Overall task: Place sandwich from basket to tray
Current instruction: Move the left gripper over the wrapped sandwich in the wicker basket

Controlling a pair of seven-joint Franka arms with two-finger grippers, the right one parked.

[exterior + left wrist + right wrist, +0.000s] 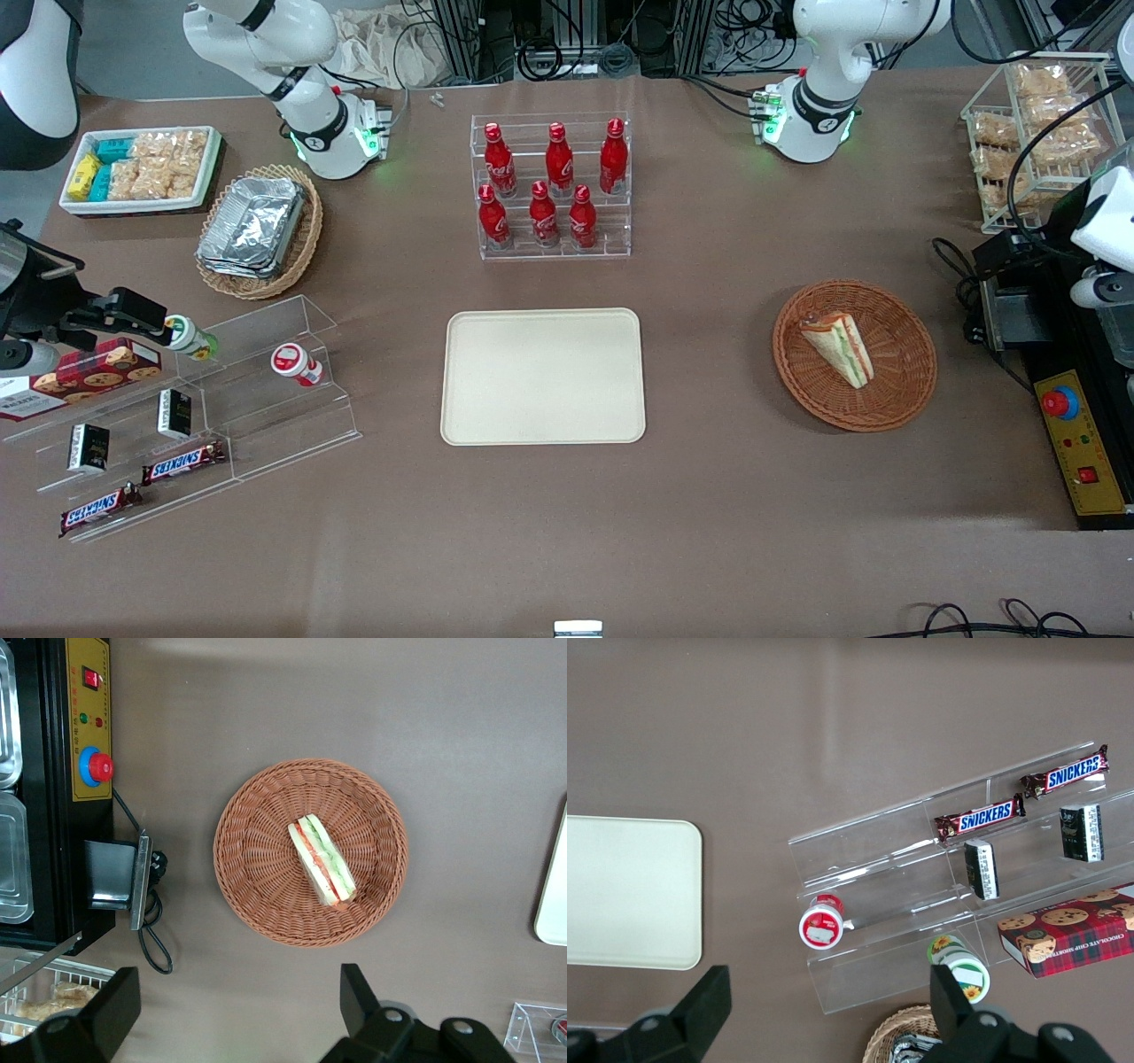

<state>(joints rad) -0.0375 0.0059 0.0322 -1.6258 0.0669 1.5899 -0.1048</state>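
The sandwich (839, 348) (323, 859), a white-bread wedge with green, orange and red layers, lies on its side in the round reddish-brown wicker basket (912, 372) (257, 859). The cream tray (543, 376) (554, 895) (629, 890) lies flat beside the basket, toward the parked arm's end, with nothing on it. My left gripper (237, 1005) hangs open well above the table, clear of the basket's rim. Its black fingers (359, 997) are spread wide with only bare tabletop between them.
A yellow control box with a red button (1076, 443) (93, 766) and a black cable (151, 921) lie beside the basket toward the working arm's end. A rack of red bottles (554, 186) stands farther back than the tray. Acrylic snack shelves (204, 399) are at the parked arm's end.
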